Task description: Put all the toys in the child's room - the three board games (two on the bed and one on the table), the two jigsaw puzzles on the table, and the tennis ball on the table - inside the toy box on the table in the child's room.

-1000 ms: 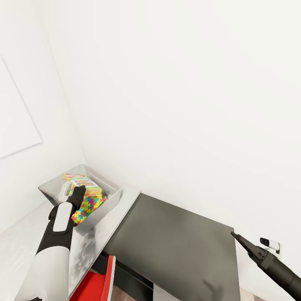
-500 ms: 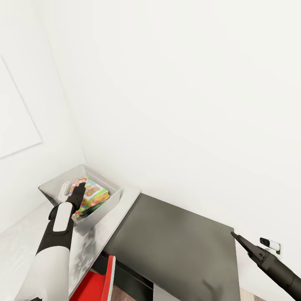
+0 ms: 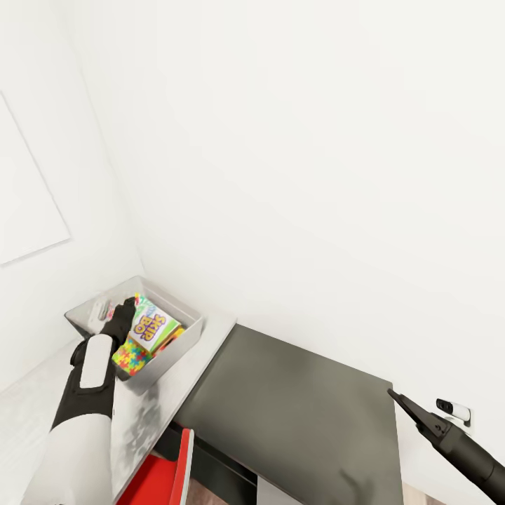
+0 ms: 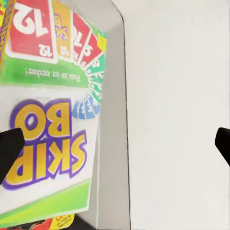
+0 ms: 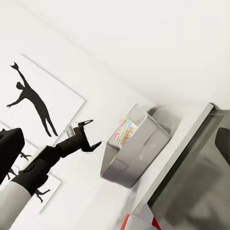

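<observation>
- The toy box (image 3: pixel 188 317), a shallow light grey bin with sloping sides and a thick rim, sits at the corner end of the pale desk (image 3: pixel 200 354), close to where the two white walls meet.
- A green-white board game (image 3: pixel 153 327) marked "SKIP BO" lies tilted inside the box; in the left wrist view its cover (image 4: pixel 48 129) shows purple-and-yellow lettering, a green band and a fan of red and orange numbered cards.
- A jigsaw puzzle (image 3: pixel 130 356) of yellow, pink, blue and green pieces pokes out from under the game at the near wall of the box, largely covered.
- Small items at the box's far-left corner, behind the arm, are too hidden to name.
- The left gripper (image 3: pixel 123 313) hangs over the near-left part of the box; the right wrist view shows its jaws (image 5: pixel 88 135) spread apart, holding nothing.
- The right gripper (image 3: pixel 401 400) hovers over the dark cabinet top (image 3: pixel 294 407), well apart from the box; its jaws are spread wide apart.
- A red object (image 3: pixel 165 471) below the desk edge is cut off by the frame.
- A white-and-black wrist camera sits on the right arm.
</observation>
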You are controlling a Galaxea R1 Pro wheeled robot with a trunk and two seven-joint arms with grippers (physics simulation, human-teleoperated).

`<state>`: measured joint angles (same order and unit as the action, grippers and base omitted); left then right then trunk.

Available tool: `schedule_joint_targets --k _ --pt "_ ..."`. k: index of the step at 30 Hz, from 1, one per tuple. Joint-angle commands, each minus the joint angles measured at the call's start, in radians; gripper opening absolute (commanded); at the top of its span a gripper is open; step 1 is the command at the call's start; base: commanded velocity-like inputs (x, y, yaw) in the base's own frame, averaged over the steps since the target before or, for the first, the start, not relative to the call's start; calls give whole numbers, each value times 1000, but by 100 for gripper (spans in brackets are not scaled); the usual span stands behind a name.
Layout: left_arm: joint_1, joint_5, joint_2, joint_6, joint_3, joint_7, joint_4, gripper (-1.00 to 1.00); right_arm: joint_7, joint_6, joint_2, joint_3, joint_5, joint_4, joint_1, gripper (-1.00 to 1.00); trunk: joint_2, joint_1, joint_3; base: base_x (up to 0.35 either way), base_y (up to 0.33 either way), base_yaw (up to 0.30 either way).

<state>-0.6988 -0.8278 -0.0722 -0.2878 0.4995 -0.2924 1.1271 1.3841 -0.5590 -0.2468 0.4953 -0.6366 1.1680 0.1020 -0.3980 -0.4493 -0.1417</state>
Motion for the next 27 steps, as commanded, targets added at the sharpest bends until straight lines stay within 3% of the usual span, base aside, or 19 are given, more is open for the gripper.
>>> schedule_joint_targets --k 1,3,7,11,13,16,18,19,20,22,24,25,27 --pt "5 -10 -1 -28 3 -5 46 100 2 -10 0 0 -3 0 1 100 -2 -1 -2 0 0 0" --pt "21 -10 0 -87 7 -5 118 100 2 -10 0 0 -3 0 1 100 -2 -1 -2 0 0 0" --pt "49 -11 0 -301 32 -6 269 100 3 -10 -1 0 -4 -1 1 100 -2 -1 -2 0 0 0" --pt "55 -12 7 -542 143 -6 325 100 3 -10 -2 0 -4 -1 1 100 -2 -1 -2 0 0 0" --pt "55 -18 19 -604 181 -4 332 100 3 -10 -2 0 -4 -1 1 100 -2 -1 -2 0 0 0" --pt "56 -73 55 -694 212 15 337 100 3 -10 -1 0 -3 -1 1 100 -2 -1 -2 0 0 0" --pt "59 -156 99 -735 218 30 338 100 3 -9 0 0 -3 -1 1 100 -2 -1 -2 0 0 0" --pt "61 -181 113 -742 218 32 339 100 3 -9 0 0 -3 -1 1 100 -2 -1 -2 0 0 0" --pt "73 -233 142 -752 217 35 338 100 3 -9 0 0 -3 -1 1 100 -2 -1 -2 0 0 0" --pt "128 -325 207 -759 203 38 338 100 3 -9 0 0 -3 -1 1 100 -2 -1 -2 0 0 0" --pt "198 -414 278 -759 165 43 341 100 3 -9 0 0 -3 -1 1 100 -2 -1 -2 0 0 0" --pt "214 -442 297 -759 154 46 341 100 3 -8 1 -1 -3 -1 1 100 -2 -1 -2 0 0 0" --pt "276 -583 370 -759 117 65 342 100 3 -8 2 -1 -3 -1 1 100 -2 -1 -2 0 0 0"
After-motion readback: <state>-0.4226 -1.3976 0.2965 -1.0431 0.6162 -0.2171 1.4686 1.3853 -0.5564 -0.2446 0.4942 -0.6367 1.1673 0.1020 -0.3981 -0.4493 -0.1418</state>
